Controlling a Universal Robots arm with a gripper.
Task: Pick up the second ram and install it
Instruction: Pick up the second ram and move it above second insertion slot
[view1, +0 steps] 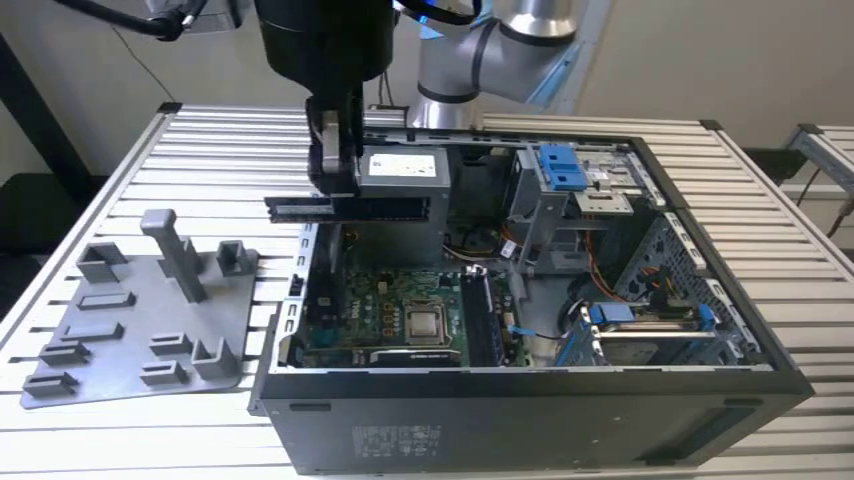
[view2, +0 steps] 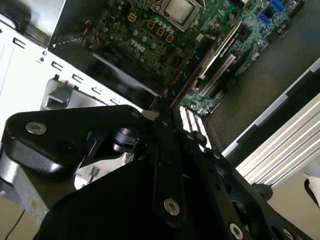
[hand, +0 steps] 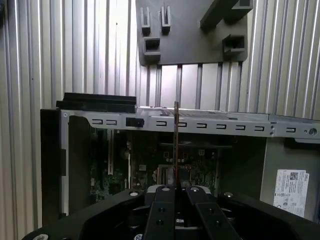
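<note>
We see an open computer case (view1: 534, 425) lying on its side on a slatted metal table (view1: 120, 160). Inside it a green motherboard (view1: 380, 305) lies flat, with a square silver processor (view1: 427, 323) near its middle. A grey power-supply box (view1: 407, 170) sits at the far end of the case, and a blue bracket (view1: 563, 166) stands at the exterior view's right of it. A grey plastic tray (view1: 134, 345) with upright posts rests on the table just beside the case, at the exterior view's left.
</note>
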